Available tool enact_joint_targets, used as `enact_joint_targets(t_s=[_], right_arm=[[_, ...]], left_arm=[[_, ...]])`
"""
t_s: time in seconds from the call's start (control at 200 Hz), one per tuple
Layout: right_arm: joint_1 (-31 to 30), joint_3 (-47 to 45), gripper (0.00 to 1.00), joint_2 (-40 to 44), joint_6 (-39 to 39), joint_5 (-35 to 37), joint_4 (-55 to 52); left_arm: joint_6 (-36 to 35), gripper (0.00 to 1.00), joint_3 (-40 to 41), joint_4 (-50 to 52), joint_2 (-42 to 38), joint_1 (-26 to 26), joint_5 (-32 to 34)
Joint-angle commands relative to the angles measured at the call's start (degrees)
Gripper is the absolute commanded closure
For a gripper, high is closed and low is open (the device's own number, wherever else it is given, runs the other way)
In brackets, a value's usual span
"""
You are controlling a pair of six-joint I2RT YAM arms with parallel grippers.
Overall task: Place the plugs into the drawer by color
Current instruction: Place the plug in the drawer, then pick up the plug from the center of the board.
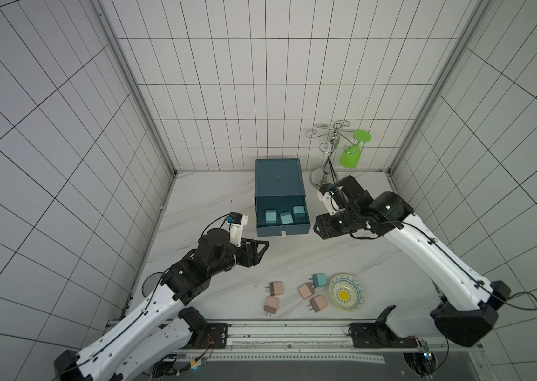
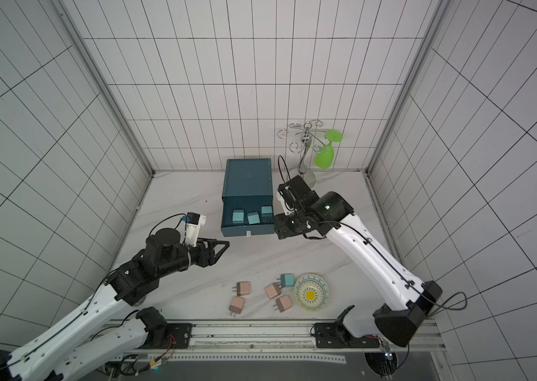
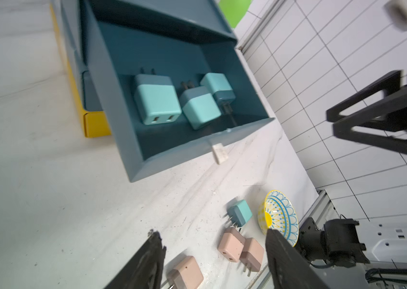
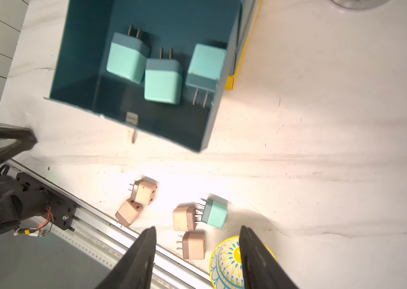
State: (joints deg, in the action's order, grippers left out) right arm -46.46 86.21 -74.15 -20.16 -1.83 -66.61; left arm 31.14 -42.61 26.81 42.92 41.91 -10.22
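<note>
Partly cut off in left wrist view: one pink plug (image 3: 185,272). In the drawer (image 1: 283,231), three teal plugs (image 1: 286,217), two prongs rearward, one frontward. On the desk (image 1: 221,204), fourth teal (image 1: 320,280), prongs leftward. Both jaws parted, empty.

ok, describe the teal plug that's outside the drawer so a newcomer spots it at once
Find the patterned dish at the table's near edge. Beside it lie four pink plugs and the teal plug, which sits right next to the dish's rim. It is the only teal one in that group.
</note>
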Motion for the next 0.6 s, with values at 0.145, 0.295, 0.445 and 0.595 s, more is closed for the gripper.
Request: enact_joint_targets(t_s=[0.145, 0.295, 0.445, 0.595], right_arm=[[9.4, -28.3, 0.39, 13.7, -2.4, -3.0, 12.9], [20.5, -36.9, 0.40, 17.7, -0.8, -11.0, 18.8], [22.5, -37.1, 0.40, 22.2, -1.2, -13.4, 21.2], [24.3, -40.8, 0.40, 25.1, -1.9, -13.4, 26.0]], left_arm=[[-10.1, 0.29, -5.6, -2.5, 4.1, 19.1, 3.5], [-16.4, 0.25, -11.4, 0.4, 18.6, 31.0, 13.8], [-18.9, 0.25, -20.6, 6.7, 34.1, 33.5, 16.4], [-20.4, 0.22, -28.7, 12.6, 47.9, 33.1, 19.9]])
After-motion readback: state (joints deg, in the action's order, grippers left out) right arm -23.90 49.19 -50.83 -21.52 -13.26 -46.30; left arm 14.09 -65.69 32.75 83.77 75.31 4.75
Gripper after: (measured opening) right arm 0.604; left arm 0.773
